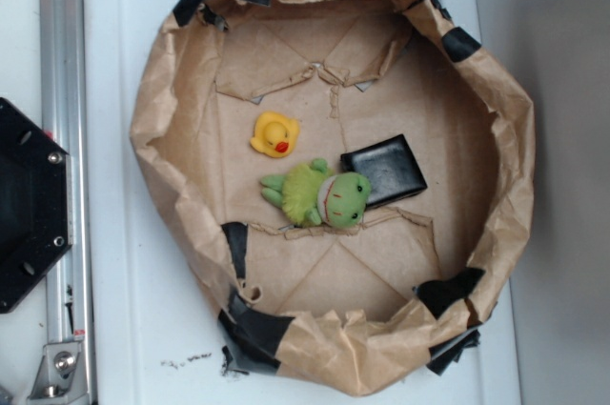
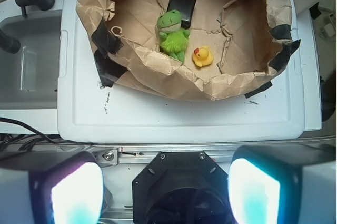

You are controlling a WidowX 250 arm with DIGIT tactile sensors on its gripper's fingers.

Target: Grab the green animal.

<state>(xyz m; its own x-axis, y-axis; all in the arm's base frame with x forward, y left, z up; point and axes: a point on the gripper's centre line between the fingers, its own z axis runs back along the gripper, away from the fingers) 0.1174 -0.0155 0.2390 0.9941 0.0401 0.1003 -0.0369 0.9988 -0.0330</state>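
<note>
Lime-green plush marks the target: the green animal, a fuzzy frog, is seen lying on its back on the floor of a crumpled brown paper enclosure patched with black tape, set on a white tray. Its head is touching, perhaps overlapping, the edge of a flat black wallet-like square; a yellow rubber duck sits just beside its legs, apart from it. The gripper is held well short of the enclosure, over the robot's black base, its two pale fingers spread wide with nothing between them. The reach is judged not yet begun. For a clean grab, the descent is best centred on the fuzzy body rather than the head, with the jaws closing across the narrow width, so the black square and the duck are kept out of the pinch; the raised paper wall should be cleared from above. From the exterior view, the frog's pale red-marked face and its contact with the black square are read plainly, yet no gripper is shown there. From the wrist view, the open fingers and the near paper wall standing between them and the frog are shown.
</note>
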